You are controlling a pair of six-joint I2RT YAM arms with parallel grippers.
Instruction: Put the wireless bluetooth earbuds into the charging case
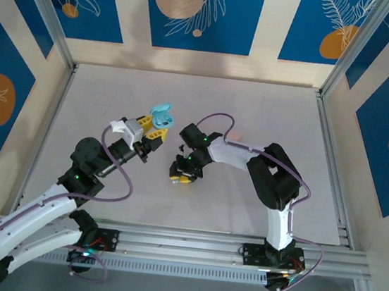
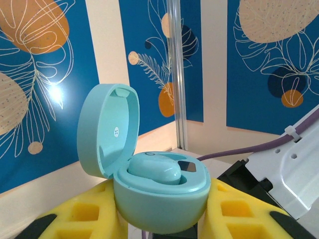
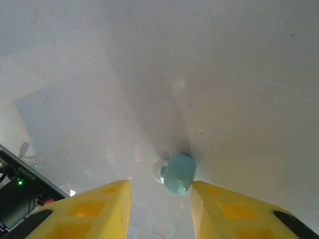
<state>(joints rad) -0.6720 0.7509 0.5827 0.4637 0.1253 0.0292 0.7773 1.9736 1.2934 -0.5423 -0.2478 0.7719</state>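
The earbud (image 3: 178, 173), pale blue, lies on the tabletop (image 3: 224, 74) between my right jaws. They stand open on either side of it and touch neither flank, though in the wrist view it sits nearer the right-hand finger. A seated bud (image 2: 154, 172) already rests in the case (image 2: 159, 199), whose lid stands open. My left jaws are closed on the case body and hold it upright, near the right arm. To pick well, I judge I should centre the jaws on the earbud before closing. I should also go low enough to catch its widest part and squeeze gently, since so small and rounded a thing could squirt out sideways. Then I would carry it over the free pocket, which I cannot make out clearly from here, and match its tilt.
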